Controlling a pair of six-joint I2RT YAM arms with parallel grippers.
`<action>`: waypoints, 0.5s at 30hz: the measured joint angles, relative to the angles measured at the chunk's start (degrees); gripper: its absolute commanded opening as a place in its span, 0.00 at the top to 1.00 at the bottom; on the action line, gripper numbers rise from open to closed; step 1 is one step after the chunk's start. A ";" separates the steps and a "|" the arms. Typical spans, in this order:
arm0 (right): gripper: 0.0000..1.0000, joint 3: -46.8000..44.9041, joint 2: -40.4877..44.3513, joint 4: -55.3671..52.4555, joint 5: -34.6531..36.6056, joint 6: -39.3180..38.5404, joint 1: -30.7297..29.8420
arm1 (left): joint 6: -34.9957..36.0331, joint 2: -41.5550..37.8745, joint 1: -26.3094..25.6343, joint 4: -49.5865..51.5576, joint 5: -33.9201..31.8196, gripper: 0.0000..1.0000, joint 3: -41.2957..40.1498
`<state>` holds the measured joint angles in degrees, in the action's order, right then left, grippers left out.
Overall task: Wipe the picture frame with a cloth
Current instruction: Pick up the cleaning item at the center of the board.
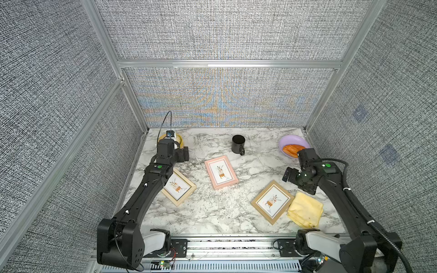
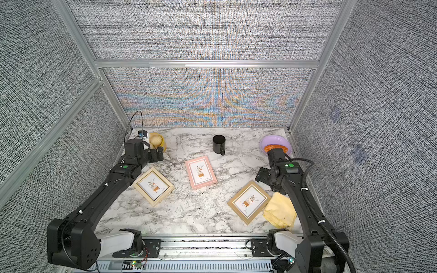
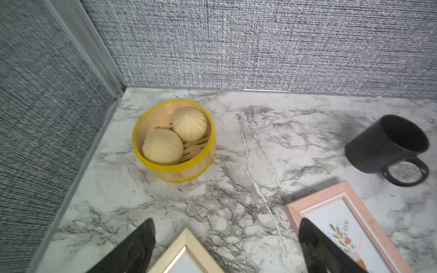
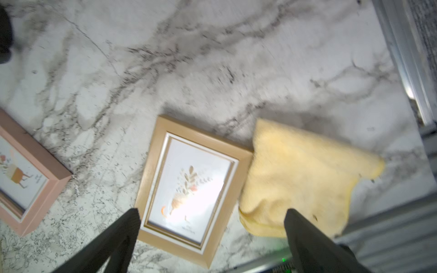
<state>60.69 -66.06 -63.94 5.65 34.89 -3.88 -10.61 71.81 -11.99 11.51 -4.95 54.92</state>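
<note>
Spread and empty, the right gripper (image 4: 212, 214) was best lowered onto the cloth (image 1: 305, 209), beside the counter's (image 1: 212, 212) front right corner.

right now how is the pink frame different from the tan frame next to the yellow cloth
The pink frame has a pink border; the tan frame a brownish one. The pink frame lies alone mid-table; the tan frame lies against the cloth. Both lie flat, face up, same plant print.

steamer basket (image 3: 189, 169): two buns (image 3: 190, 124) inside, near wall corner | black mug (image 3: 378, 146): standing | pink frame (image 3: 331, 196), pale wood frame (image 3: 189, 238): flat on marble table (image 3: 295, 146) | left gripper (image 3: 227, 223): fingers spread wide, empty
</note>
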 measured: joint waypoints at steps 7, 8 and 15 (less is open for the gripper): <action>0.09 -3.50 2.16 -7.26 -2.86 3.48 11.69 | -4.44 1.68 -3.02 7.80 2.54 0.07 2.54; 0.12 -5.40 2.47 -6.93 -3.91 3.48 13.70 | -4.90 2.16 -3.45 8.59 3.08 0.07 2.93; 0.21 -12.68 0.46 -0.35 -11.32 2.60 21.44 | -6.32 5.53 -7.39 11.41 5.46 0.07 5.35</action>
<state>48.01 -65.60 -64.29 -5.67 37.50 17.56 -16.93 77.34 -19.38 22.92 0.51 60.27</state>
